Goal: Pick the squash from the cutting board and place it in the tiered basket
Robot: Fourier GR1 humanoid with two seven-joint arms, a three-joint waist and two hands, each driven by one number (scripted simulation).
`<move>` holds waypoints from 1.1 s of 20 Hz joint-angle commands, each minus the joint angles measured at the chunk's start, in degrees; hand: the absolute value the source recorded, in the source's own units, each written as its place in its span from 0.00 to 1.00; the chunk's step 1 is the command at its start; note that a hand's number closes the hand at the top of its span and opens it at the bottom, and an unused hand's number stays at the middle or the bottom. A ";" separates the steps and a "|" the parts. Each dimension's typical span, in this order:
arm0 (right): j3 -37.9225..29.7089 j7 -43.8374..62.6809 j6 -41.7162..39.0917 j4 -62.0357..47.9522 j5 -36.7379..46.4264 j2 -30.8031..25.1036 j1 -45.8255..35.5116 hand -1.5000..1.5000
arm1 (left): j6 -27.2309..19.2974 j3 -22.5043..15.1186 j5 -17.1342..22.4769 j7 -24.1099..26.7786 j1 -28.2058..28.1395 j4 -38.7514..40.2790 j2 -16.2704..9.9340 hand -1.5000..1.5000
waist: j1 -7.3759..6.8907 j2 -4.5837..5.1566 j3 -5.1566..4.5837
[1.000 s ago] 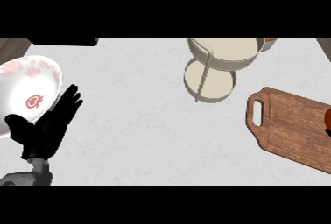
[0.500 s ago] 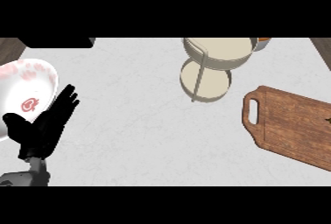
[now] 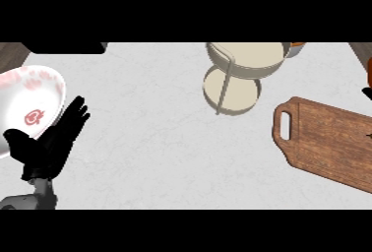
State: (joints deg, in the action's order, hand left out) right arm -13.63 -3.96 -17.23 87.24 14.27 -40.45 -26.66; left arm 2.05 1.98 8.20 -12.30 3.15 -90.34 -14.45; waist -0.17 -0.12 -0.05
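Note:
The wooden cutting board (image 3: pixel 330 142) lies at the right, its handle hole toward the middle, and its visible surface is bare. The cream tiered basket (image 3: pixel 240 74) stands at the top centre, the upper bowl above a lower round tray. At the right edge, above the board, there is an orange-brown sliver (image 3: pixel 368 73) with a small black shape (image 3: pixel 367 92) just under it. I cannot tell whether these are the squash and my right hand. My left hand (image 3: pixel 51 142) rests open at the lower left with its fingers up, holding nothing.
A white plate with red marks (image 3: pixel 29 110) lies at the left edge, partly behind my left hand. A dark object (image 3: pixel 65 47) sits at the top left. A grey and orange vessel (image 3: pixel 294 47) peeks out behind the basket.
Everything has slid slightly to the left in the view. The left hand has kept its pose.

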 commanded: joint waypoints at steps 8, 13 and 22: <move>13.31 23.50 2.36 5.27 5.87 12.71 -15.61 1.00 | 1.78 1.52 0.55 -1.30 -0.11 -1.76 -0.31 0.50 | -0.56 0.05 0.00; 14.72 25.66 1.89 3.54 8.75 16.01 -17.02 1.00 | 1.92 1.53 -0.50 -0.78 0.06 -0.98 0.96 0.50 | -0.20 0.09 0.02; 17.68 24.34 6.16 -9.21 15.67 22.68 -21.06 1.00 | 3.57 3.21 -0.74 1.70 0.64 2.07 0.69 0.50 | -0.38 0.20 0.03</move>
State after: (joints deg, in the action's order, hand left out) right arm 3.27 23.10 -12.91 82.58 27.43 -19.80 -48.10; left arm 3.71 3.32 6.51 -11.97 4.03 -89.17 -12.53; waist -0.53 0.04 -0.04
